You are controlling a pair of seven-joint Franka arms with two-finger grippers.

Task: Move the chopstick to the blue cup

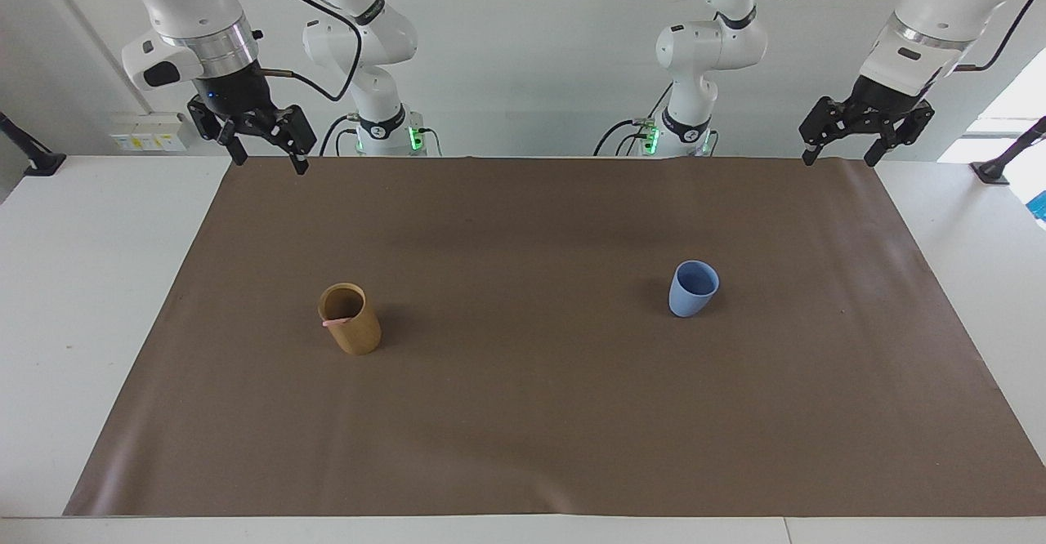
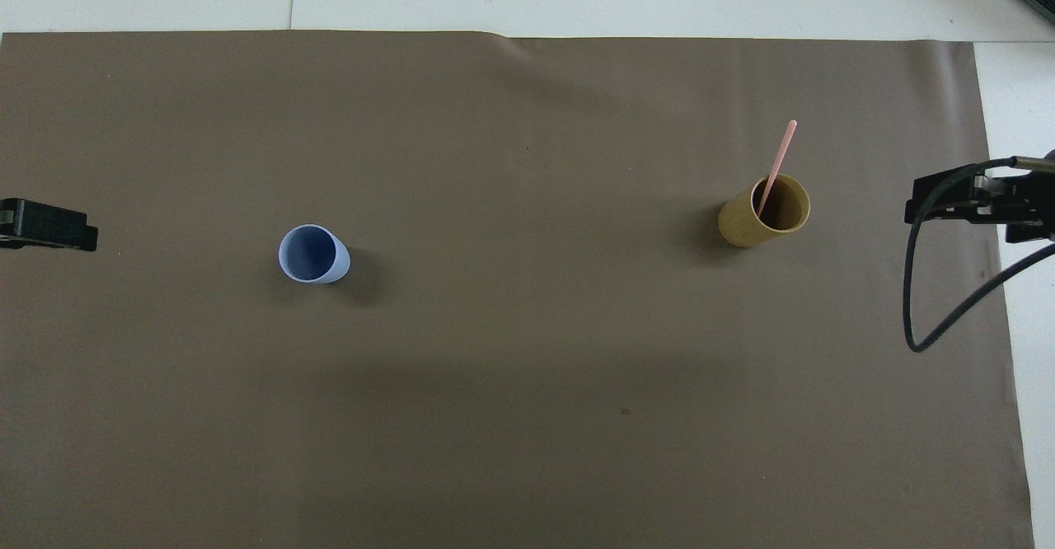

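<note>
The chopstick [image 2: 777,163] stands in the tan cup [image 1: 351,325] toward the right arm's end of the brown mat [image 1: 523,430], leaning on the rim with its upper part sticking out above it. The blue cup [image 1: 693,288] stands upright and empty toward the left arm's end, well apart from the tan cup.

Handling, judged: the stick looks thin, stiff and very light, probably smooth, so it could pivot or slip in a loose pinch. Best hold appears to be the exposed upper part above the rim, fingers closing across its width, then a lift along its lean so the light tan cup is not tipped.

Right gripper [image 1: 263,145]: raised over its own end of the mat, fingers spread wide, holding and touching nothing. Left gripper [image 1: 846,142]: raised over the opposite end, fingers likewise spread, empty. Neither is near a cup.

Transfer not yet begun.
</note>
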